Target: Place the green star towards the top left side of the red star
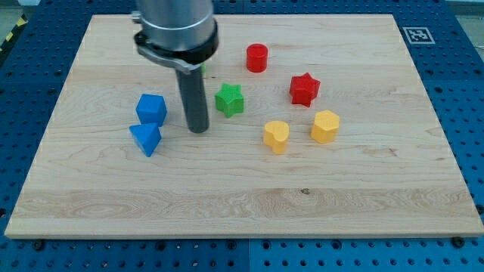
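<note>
Tip (198, 130) seen at 8 o'clock of green star (229, 100), just beside, apart. Green star placed at 9 o'clock of red star (304, 89). Jaws not fitted; state cannot be told.

The tip (197, 129) is sitting in a narrow lane, with the blue cube (151, 109) and blue triangle (145, 139) crowding the view's left and the green star (229, 100) just beside it on the right. Between green star and red star (305, 89) a channel is lying open. The red cylinder (257, 57) is guarding the top, two yellow blocks (276, 136) (325, 126) are fencing it below. The counter (242, 204) is offering broad room along the view's bottom.
</note>
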### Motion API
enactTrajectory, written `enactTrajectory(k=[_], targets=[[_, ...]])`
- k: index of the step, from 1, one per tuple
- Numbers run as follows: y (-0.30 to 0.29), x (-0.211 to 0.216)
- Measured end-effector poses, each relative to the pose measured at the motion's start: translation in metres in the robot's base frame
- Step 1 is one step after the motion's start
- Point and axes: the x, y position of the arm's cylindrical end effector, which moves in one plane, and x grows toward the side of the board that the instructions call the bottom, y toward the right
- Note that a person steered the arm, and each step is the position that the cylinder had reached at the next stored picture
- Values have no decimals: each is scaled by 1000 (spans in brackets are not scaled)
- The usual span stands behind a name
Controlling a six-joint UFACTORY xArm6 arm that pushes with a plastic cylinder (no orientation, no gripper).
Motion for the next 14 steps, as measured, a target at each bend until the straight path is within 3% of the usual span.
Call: enactTrajectory(k=[2, 5, 11, 14], targets=[[8, -3], [28, -64], [113, -98], [98, -105]])
